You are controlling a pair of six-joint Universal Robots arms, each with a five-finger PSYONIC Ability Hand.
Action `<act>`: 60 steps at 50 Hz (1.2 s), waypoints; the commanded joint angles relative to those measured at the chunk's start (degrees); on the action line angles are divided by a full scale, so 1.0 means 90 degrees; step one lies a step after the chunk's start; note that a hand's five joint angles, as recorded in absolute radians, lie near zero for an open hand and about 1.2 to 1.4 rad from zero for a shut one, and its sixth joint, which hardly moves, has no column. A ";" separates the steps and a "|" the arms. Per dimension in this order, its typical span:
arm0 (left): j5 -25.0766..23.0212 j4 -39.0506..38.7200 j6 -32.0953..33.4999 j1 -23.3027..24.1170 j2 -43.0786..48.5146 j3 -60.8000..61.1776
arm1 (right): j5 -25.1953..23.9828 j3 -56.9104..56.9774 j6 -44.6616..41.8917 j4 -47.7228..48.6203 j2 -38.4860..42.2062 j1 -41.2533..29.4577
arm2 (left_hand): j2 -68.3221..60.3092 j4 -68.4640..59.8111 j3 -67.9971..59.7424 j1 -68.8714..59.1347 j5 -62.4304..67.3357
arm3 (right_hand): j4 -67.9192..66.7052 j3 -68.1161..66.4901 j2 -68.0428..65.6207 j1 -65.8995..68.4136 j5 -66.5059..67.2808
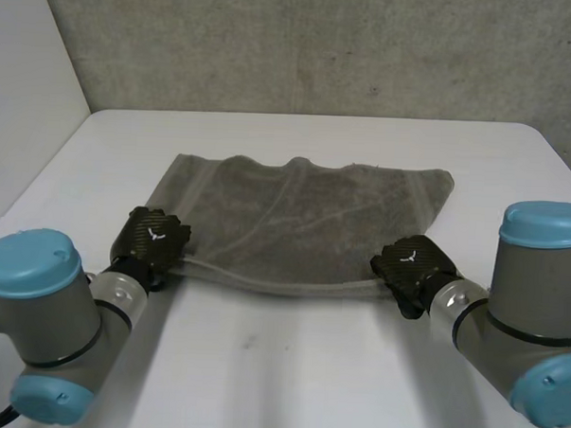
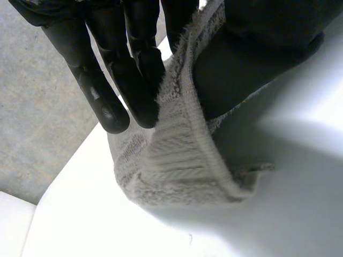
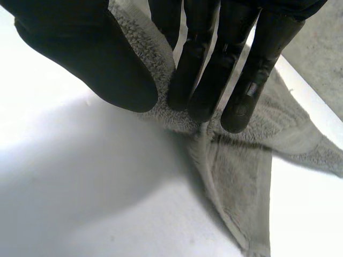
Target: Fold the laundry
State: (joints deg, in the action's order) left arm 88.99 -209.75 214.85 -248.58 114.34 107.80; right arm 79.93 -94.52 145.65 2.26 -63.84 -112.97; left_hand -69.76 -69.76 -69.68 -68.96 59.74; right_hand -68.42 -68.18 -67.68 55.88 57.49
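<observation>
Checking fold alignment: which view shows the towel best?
Head view: the whole towel lies spread out, left robot hand and right robot hand at its near corners. Each wrist view shows one pinched corner.

The head camera sits high between and behind the left arm (image 1: pixel 44 317) and the right arm (image 1: pixel 528 310), above the near edge of the table (image 1: pixel 288 366). It looks down and forward across the table to its far edge and the grey wall (image 1: pixel 321 45), standing back enough to take in the whole towel (image 1: pixel 304 224). Each wrist camera rides on its own arm and looks along the palm, very close to cloth and tabletop. The left wrist view shares with the head view the left hand (image 1: pixel 152 238) and the towel's near left corner. The right wrist view shares the right hand (image 1: pixel 411 262) and the near right corner.
</observation>
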 commanded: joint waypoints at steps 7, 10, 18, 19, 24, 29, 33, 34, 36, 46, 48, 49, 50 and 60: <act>0.0044 0.0034 -0.0044 -0.0164 -0.0604 0.0122 | -0.0628 -0.0308 0.2623 -0.0007 -0.0856 0.1008 | -0.1138 -0.1138 -0.1147 -0.1227 0.1139 | 0.4146 0.4119 0.4064 -0.2752 -0.4042; 0.0034 0.0093 -0.0083 -0.0251 -0.0848 0.0151 | -0.0931 -0.0230 0.2869 -0.0085 -0.0866 0.1369 | -0.1138 -0.1138 -0.1147 -0.1227 0.1139 | 0.4108 0.4081 0.4026 -0.2714 -0.4005; 0.0025 0.0171 -0.0191 -0.0349 -0.1171 0.0259 | -0.1196 -0.0191 0.2831 -0.0222 -0.0534 0.1596 | -0.1138 -0.1138 -0.1147 -0.1227 0.1139 | 0.3921 0.3894 0.3839 -0.2528 -0.3818; 0.0025 0.0171 -0.0191 -0.0349 -0.1171 0.0259 | -0.1196 -0.0191 0.2831 -0.0222 -0.0534 0.1596 | -0.1138 -0.1138 -0.1147 -0.1227 0.1139 | 0.3921 0.3894 0.3839 -0.2528 -0.3818; 0.0005 0.0171 -0.0201 -0.0359 -0.1161 0.0288 | -0.1138 -0.0220 0.2831 -0.0145 -0.0426 0.1576 | -0.1138 -0.1138 -0.1147 -0.1227 0.1139 | 0.3921 0.3894 0.3839 -0.2528 -0.3818; -0.0005 0.0161 -0.0201 -0.0388 -0.1152 0.0288 | -0.1089 -0.0210 0.2821 -0.0056 -0.0250 0.1527 | -0.1138 -0.1138 -0.1147 -0.1227 0.1139 | 0.3959 0.3932 0.3877 -0.2565 -0.3855; -0.0014 0.0161 -0.0201 -0.0427 -0.1142 0.0288 | -0.1098 -0.0201 0.2811 -0.0076 -0.0172 0.1518 | -0.1138 -0.1138 -0.1147 -0.1227 0.1139 | 0.4182 0.4155 0.4100 -0.2788 -0.4078; -0.0014 0.0161 -0.0201 -0.0437 -0.1132 0.0288 | -0.1098 -0.0201 0.2811 -0.0076 -0.0172 0.1518 | -0.1138 -0.1138 -0.1147 -0.1227 0.1139 | 0.4183 0.4156 0.4101 -0.2789 -0.4079; -0.0014 0.0161 -0.0201 -0.0437 -0.1113 0.0288 | -0.1108 -0.0201 0.2724 -0.0076 -0.0192 0.1527 | -0.1138 -0.1138 -0.1147 -0.1227 0.1139 | 0.4239 0.4212 0.4157 -0.2845 -0.4135; -0.0014 0.0171 -0.0201 -0.0457 -0.1083 0.0288 | -0.1098 -0.0279 0.1436 -0.0017 -0.0143 0.1508 | -0.1138 -0.1138 -0.1147 -0.1227 0.1139 | 0.3866 0.3839 0.3784 -0.2472 -0.3762; -0.0014 0.0171 -0.0201 -0.0466 -0.1083 0.0288 | -0.1098 -0.0279 0.1251 0.0012 -0.0104 0.1508 | -0.1138 -0.1138 -0.1147 -0.1227 0.1139 | 0.3643 0.3616 0.3561 -0.2249 -0.3540; -0.0014 0.0162 -0.0201 -0.0466 -0.1083 0.0288 | -0.1079 -0.0269 0.1133 0.0051 -0.0046 0.1508 | -0.1138 -0.1138 -0.1147 -0.1227 0.1139 | 0.3474 0.3447 0.3392 -0.2081 -0.3371; -0.0014 0.0171 -0.0201 -0.0466 -0.1083 0.0288 | -0.1079 -0.0269 0.1132 0.0051 -0.0045 0.1508 | -0.1138 -0.1138 -0.1147 -0.1227 0.1139 | 0.3473 0.3446 0.3391 -0.2079 -0.3369; -0.0014 0.0161 -0.0201 -0.0457 -0.1034 0.0298 | -0.1050 -0.0171 0.0985 0.0627 0.0267 0.1517 | -0.1138 -0.1138 -0.1147 -0.1227 0.1139 | 0.2670 0.2643 0.2588 -0.1277 -0.2567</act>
State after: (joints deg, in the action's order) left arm 88.86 -208.28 213.05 -252.75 104.75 110.40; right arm 70.35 -96.69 154.52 4.87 -62.80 -99.41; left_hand -69.76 -69.76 -69.68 -68.96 59.74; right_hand -35.24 -35.29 -35.03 29.75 24.03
